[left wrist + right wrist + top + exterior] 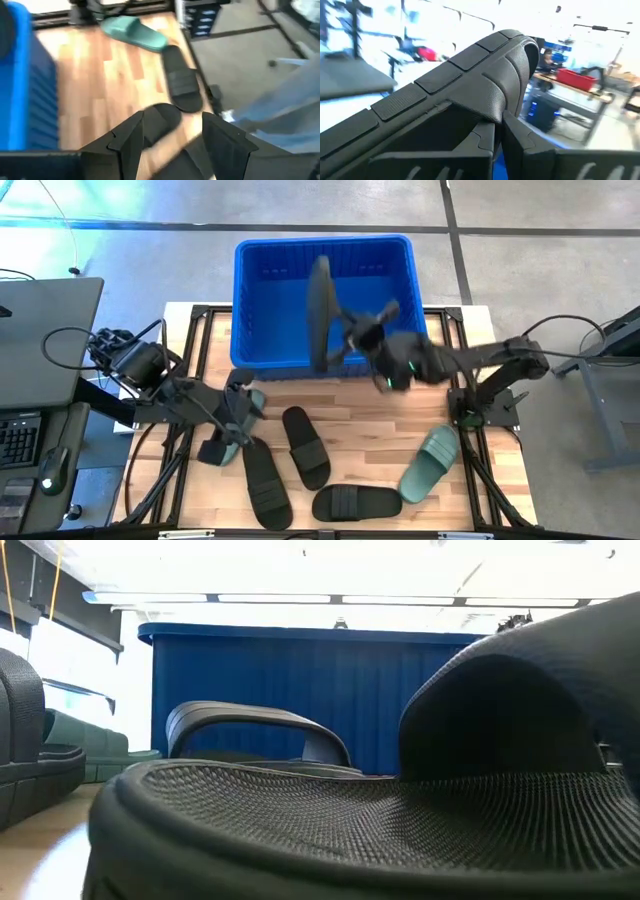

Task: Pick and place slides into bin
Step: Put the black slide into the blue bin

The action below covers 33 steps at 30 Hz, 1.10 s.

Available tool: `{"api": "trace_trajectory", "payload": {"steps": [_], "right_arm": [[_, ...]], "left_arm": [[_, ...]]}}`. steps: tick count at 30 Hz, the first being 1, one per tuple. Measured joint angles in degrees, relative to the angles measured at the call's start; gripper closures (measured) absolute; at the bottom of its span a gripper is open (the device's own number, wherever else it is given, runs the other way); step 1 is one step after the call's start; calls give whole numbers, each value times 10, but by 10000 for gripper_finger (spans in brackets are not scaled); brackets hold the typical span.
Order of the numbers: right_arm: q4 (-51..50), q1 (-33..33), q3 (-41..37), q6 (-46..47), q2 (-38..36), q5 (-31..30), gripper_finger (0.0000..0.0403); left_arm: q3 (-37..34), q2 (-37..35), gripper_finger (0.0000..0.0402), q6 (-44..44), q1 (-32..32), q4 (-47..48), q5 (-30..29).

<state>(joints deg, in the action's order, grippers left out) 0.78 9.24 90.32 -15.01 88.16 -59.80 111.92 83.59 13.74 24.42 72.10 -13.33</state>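
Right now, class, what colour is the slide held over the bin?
Black. The slide in the right end effector hangs over the blue bin; the high view shows it best.

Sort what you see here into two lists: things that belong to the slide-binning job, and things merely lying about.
Job:
blue bin
black slide over bin in right gripper
three black slides
two green slides
left gripper, jaws open

Lying about:
keyboard
mouse

The blue bin (262, 300) stands at the table's far edge. 1 black slide (320, 312) hangs on edge over it. 3 black slides (305, 444) and 2 green slides (429, 464) lie on the wood.
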Motion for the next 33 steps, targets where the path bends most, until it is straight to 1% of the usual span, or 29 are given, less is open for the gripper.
{"api": "trace_trajectory", "payload": {"steps": [2,4,5,6,8,10,12,15,21,25,29,33], "right_arm": [[-75,-59,20,27,1,54,403],[-125,-119,33,59,7,116,403],[-149,-148,37,61,13,149,403],[-164,-174,38,53,19,168,403],[-206,-218,38,17,36,177,403],[-258,-252,36,-5,59,160,403],[-298,-284,35,-22,84,158,403],[-306,-326,35,-64,124,188,403],[-296,-385,35,-121,214,224,397],[-300,-406,35,-150,262,252,388],[-300,-411,35,-151,295,260,362],[-308,-415,35,-151,310,258,321]], "left_arm": [[0,0,218,0,0,0,-41],[0,0,218,0,0,0,-83],[0,0,218,1,0,-2,-105],[0,0,218,0,0,-5,-127],[0,0,218,0,0,-9,-166],[0,0,218,0,0,-20,-195],[0,0,218,0,-1,-22,-213],[0,0,218,1,-1,-22,-222],[0,0,218,2,-1,-34,-223],[0,0,218,2,-1,-37,-233],[0,0,218,-11,-1,-37,-264],[0,0,218,-18,-1,-37,-275]]}}
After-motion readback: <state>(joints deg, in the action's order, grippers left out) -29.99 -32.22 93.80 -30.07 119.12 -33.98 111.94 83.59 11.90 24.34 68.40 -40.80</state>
